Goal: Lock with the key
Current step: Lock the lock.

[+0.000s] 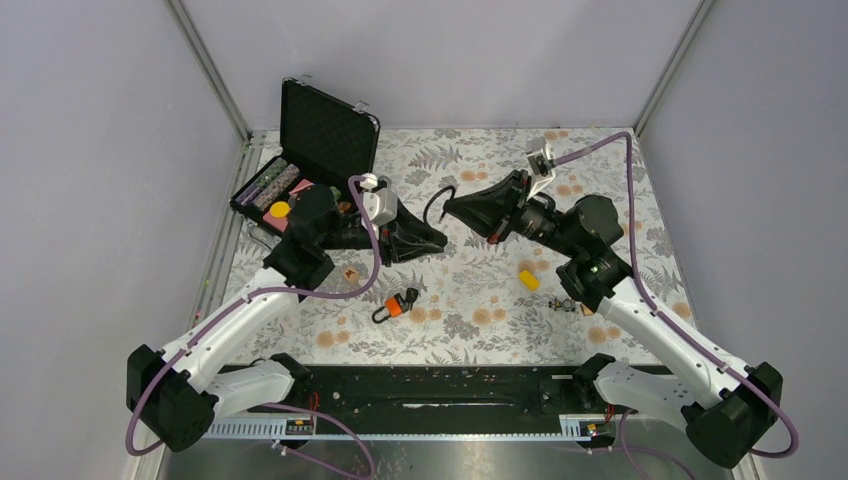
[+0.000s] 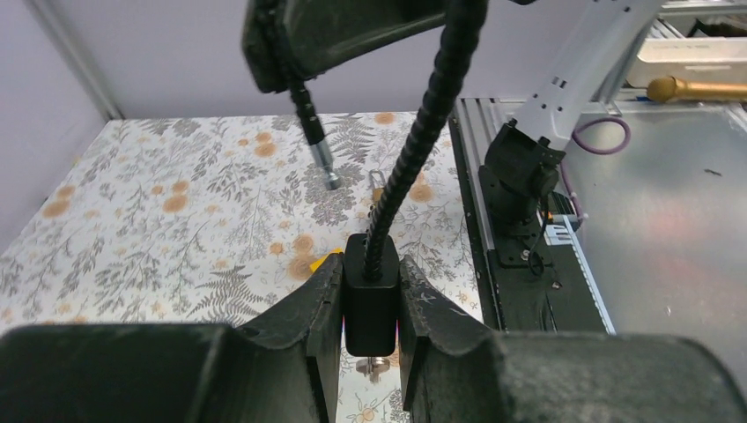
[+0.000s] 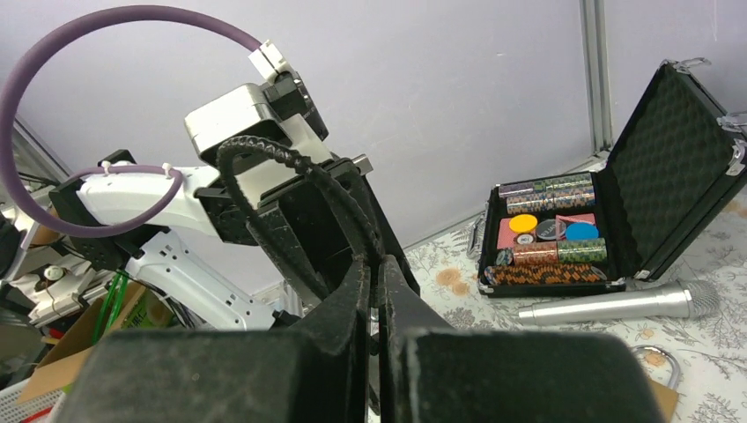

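Cable lock (image 2: 370, 317): its black block-shaped body is held in mid-air above the flower-patterned table (image 1: 480, 320), near the middle of the workspace. The left gripper (image 2: 370, 280) is clenched on that body, with 1 finger (image 2: 308, 330) pressed against each side. The body stands upright between them. A small metal piece shows just under the body, but I cannot tell whether it is a key.

A braided black cable (image 2: 414, 150) rises from the top of the body and curves up and away toward the right gripper (image 3: 374, 273). That gripper is pinched tight on the cable, its 2 fingers almost meeting around it. Below this grasp the cable's free end hangs down, ending in a bare metal tip (image 2: 328, 174). The tip is in the air, apart from the lock body and clear of the table.

In the top view the 2 grippers face each other, close but not touching, with the cable arching between them.

On the table near the arms lies a small padlock with an orange body (image 1: 398, 303). A yellow piece (image 1: 528, 279) lies right of the middle, with another small padlock (image 1: 562, 303) just beside it. An open black case (image 1: 325, 130) stands at the far left corner holding rows of chips (image 3: 546, 220), and a silver microphone (image 3: 617, 304) lies beside it.
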`<state>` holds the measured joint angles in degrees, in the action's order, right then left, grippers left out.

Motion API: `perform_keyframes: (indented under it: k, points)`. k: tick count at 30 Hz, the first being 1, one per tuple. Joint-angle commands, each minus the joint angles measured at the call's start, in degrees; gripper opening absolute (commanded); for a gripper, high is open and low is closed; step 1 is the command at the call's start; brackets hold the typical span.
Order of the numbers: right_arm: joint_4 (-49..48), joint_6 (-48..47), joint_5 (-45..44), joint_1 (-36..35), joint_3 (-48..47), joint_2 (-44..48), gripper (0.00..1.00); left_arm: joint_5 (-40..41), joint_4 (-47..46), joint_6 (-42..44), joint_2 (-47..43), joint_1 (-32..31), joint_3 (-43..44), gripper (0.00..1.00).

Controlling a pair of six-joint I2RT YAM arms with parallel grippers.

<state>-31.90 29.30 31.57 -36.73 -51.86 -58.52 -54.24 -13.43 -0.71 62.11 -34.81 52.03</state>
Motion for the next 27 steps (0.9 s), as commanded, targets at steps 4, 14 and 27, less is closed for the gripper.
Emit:
perform_keyframes:
  k: [4,14,27]
  points:
    - [-0.8,-5.1,3.2,-0.4,2.1,3.8,0.0,-4.5,-7.0,2.6,0.8,0.0,2.7,0.0]
    - [6.2,-10.6,3.1,-2.9,1.6,4.9,0.0,-1.2,-13.9,-3.4,0.2,0.0,1.6,0.0]
    - [12.6,-16.8,-3.8,-5.9,1.6,5.8,0.0,1.1,-16.6,-7.3,-1.4,0.0,0.1,0.0]
